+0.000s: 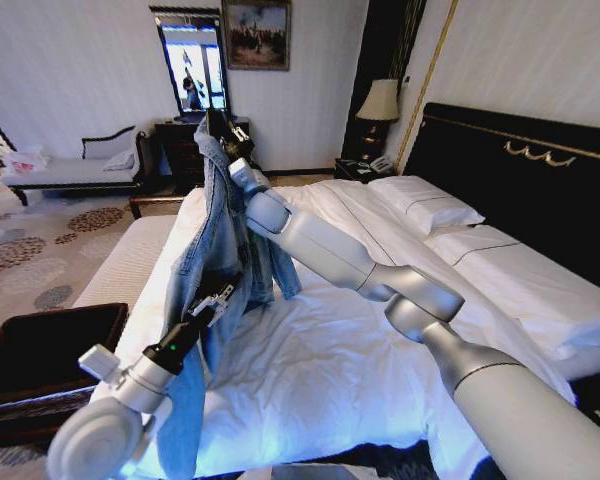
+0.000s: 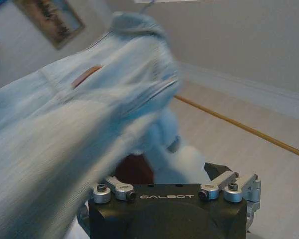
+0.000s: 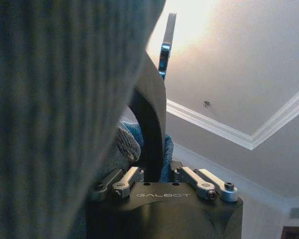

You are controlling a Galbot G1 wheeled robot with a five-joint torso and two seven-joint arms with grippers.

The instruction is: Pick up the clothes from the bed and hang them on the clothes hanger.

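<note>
A: Where is the denim jacket (image 1: 218,240) right now?

B: Off the mattress. It hangs in a long vertical drape above the bed (image 1: 380,330), collar end up, hem trailing down past the near corner of the white duvet. Its long axis runs nearly straight up and down.

A: And the clothes hanger (image 3: 152,124)?

B: At the top of the drape. In the right wrist view the right gripper (image 3: 154,167) is clamped on the hanger's black body, with denim bunched in alongside and the slim metal hook rising above it.

A: So the right arm carries the top. What about the left?

B: The left gripper (image 1: 212,305) sits low, pressed against the lower half of the cloth. The left wrist view shows fabric draped right over its body, and I can tell that its fingers are wide apart.

A: Which matters for the next move?

B: I would judge the left is nearer the loose lower part, the jacket lying up and ahead of it.
</note>
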